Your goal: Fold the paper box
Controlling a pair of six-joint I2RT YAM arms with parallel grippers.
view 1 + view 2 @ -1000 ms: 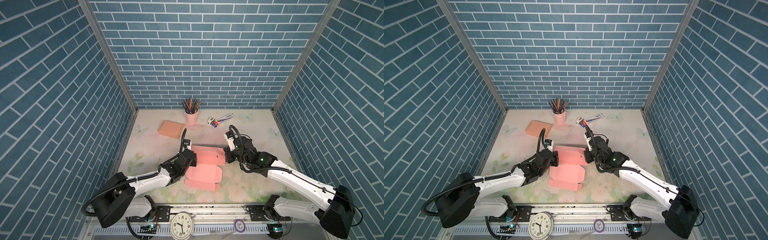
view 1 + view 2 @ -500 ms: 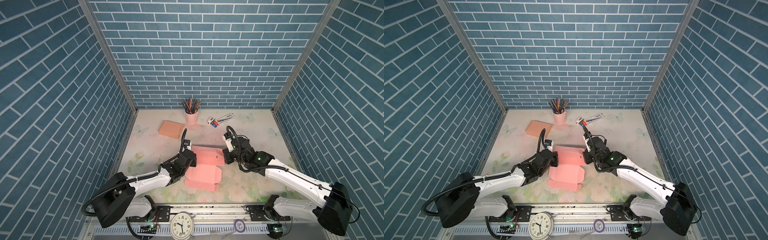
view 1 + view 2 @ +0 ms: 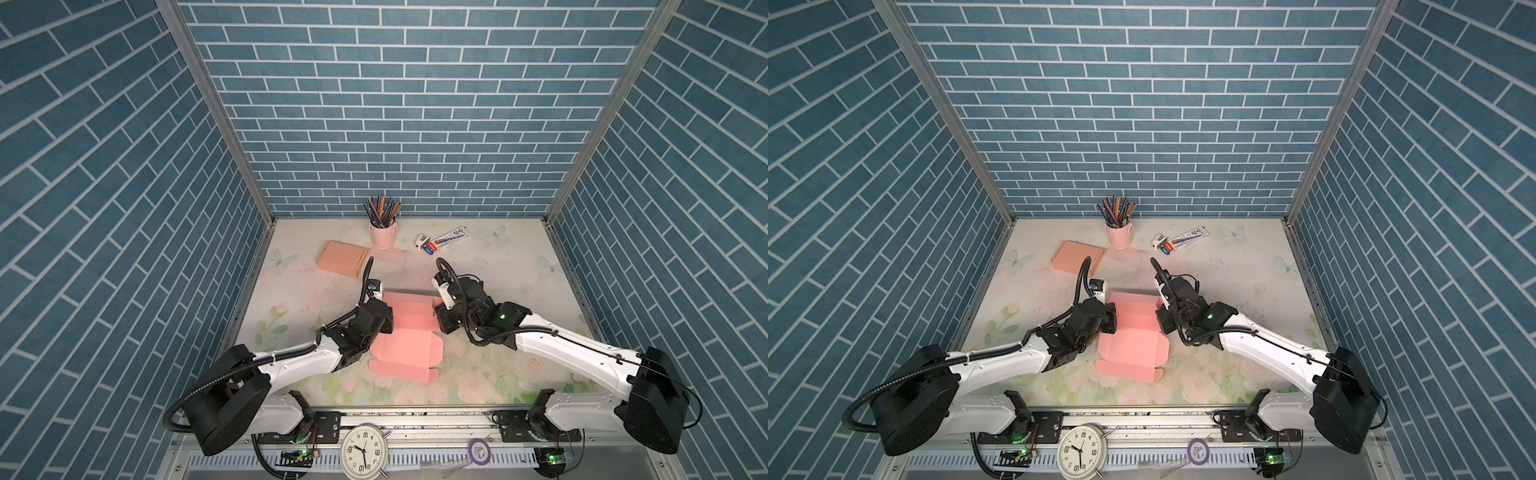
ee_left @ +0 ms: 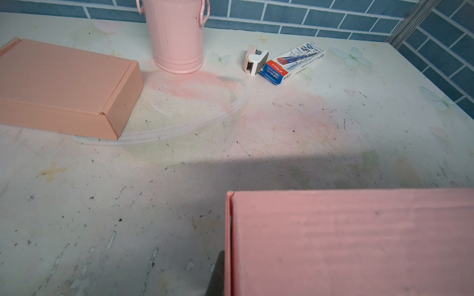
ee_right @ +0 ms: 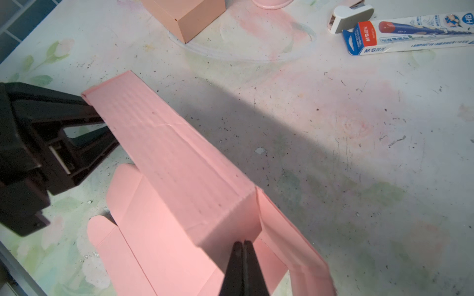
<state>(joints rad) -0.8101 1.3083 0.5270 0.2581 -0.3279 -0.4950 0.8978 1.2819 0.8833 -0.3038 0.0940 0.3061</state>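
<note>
Toward the near middle of the table (image 3: 519,270), the paper box (image 3: 405,349) is spread open, its lid panel laid flat. Its far wall is stood upright, pinched at the left end by the clenched left gripper (image 5: 102,128) while the clenched, empty right gripper pushes in the right-end flap. Farther back, a closed box (image 3: 342,258), a pencil cup (image 3: 383,235), a stapler (image 3: 422,240) and a pencil carton (image 3: 451,239) are set.

A lab robot booth (mock brick wall panels (image 3: 395,104), aluminium frame (image 3: 216,112), floral tabletop (image 3: 498,266)).
</note>
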